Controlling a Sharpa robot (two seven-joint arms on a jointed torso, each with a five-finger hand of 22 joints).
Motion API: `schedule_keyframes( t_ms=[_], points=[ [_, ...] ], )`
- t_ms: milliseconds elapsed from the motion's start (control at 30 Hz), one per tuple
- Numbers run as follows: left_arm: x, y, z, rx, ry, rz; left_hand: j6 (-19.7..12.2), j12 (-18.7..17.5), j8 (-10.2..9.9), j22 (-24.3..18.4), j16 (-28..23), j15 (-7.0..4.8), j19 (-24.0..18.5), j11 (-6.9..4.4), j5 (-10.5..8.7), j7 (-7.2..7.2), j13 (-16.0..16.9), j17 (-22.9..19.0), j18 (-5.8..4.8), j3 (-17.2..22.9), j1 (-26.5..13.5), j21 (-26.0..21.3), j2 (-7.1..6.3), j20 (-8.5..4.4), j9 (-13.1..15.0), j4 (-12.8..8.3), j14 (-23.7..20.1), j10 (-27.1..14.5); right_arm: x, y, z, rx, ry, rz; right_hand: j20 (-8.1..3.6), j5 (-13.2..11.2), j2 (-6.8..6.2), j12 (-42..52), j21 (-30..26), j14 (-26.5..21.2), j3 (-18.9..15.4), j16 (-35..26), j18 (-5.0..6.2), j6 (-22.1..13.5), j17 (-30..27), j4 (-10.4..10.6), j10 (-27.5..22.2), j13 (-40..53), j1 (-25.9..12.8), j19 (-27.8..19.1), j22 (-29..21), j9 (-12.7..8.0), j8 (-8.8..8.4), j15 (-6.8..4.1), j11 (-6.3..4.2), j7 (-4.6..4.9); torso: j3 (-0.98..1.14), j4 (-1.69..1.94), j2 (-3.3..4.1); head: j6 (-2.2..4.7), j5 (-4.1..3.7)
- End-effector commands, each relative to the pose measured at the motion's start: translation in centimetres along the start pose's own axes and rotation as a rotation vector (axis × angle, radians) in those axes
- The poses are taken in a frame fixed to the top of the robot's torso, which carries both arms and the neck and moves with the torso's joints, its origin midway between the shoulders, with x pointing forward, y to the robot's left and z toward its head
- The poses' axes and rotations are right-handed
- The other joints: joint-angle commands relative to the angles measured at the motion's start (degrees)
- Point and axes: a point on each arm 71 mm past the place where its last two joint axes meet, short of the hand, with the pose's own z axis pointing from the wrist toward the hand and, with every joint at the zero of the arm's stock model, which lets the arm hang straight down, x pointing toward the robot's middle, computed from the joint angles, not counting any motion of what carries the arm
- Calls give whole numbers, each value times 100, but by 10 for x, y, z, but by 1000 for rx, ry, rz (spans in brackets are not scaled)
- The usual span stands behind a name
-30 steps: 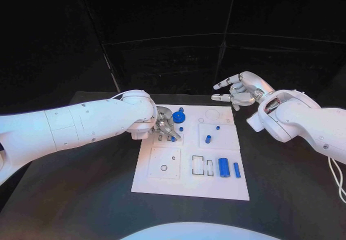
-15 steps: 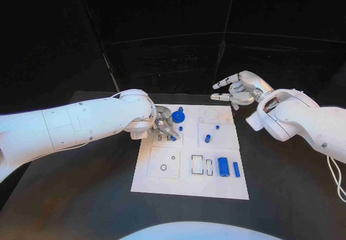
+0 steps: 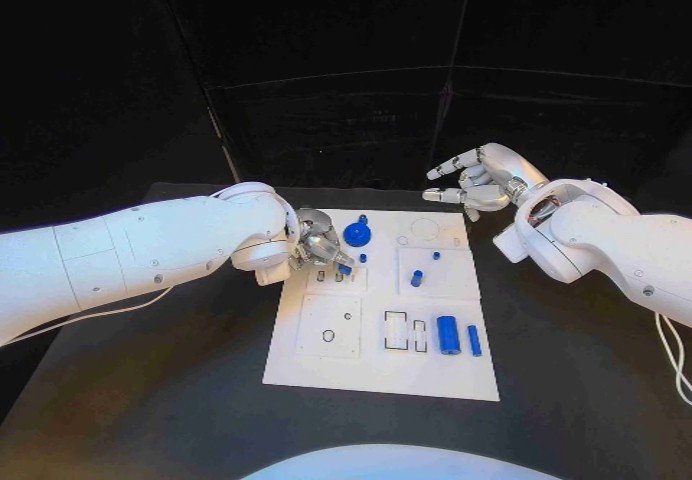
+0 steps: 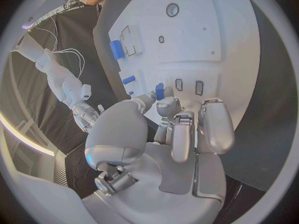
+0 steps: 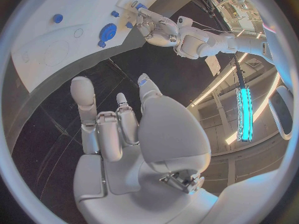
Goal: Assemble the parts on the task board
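left hand (image 3: 320, 250) pinches small blue part (image 3: 345, 268) over board (image 3: 382, 375) far-left slots | right hand (image 3: 480, 180) released, fingers apart (above desk (image 3: 173, 400) beyond board) | gear (image 3: 358, 236), cylinder (image 3: 447, 334) nearby

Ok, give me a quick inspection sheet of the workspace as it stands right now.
Surface: black table, bare around the board.
Job's things: white task board; blue gear-like disc, blue cylinder and blue bar lying on it.
Clutter: nothing seen.
Hands: left hand pinches a small blue part over the board's slots; right hand hovers empty beyond the board's far edge, fingers apart.
Cables: white cable under the left arm.
Surroundings: black backdrop.
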Motion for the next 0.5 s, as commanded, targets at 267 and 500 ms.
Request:
schedule_keyframes(
  t_ms=[267, 500],
  points=[
    [-5, 6, -8, 23, -157, -92, -19, -50, 42, 41, 18, 5, 15, -14, -11, -5, -33, 1509, -32, 1048, -117, -13, -13, 30, 29, -928, 594, 26, -2, -1, -1, -1, 3, -5, 0, 37, 62, -15, -20, 400, -37, -19, 97, -37, 705, 3, -35, 116, -9, -52, 1, -9, -19, -26, 4, -1, 3, -4, 0, -38, 24],
    [2, 9, -7, 26, -206, -45, -15, -42, 54, 68, 18, 3, 23, -18, -12, -10, -30, 1509, -37, 1071, -128, 5, -32, 29, 40, -935, 594, 37, -3, -1, -1, -1, 2, -6, 0, 37, 62, -15, -20, 400, -37, -19, 97, -37, 705, 3, -35, 116, -9, -52, 1, -9, -19, -26, 4, -1, 4, -22, 0, -54, 63]
  ],
)
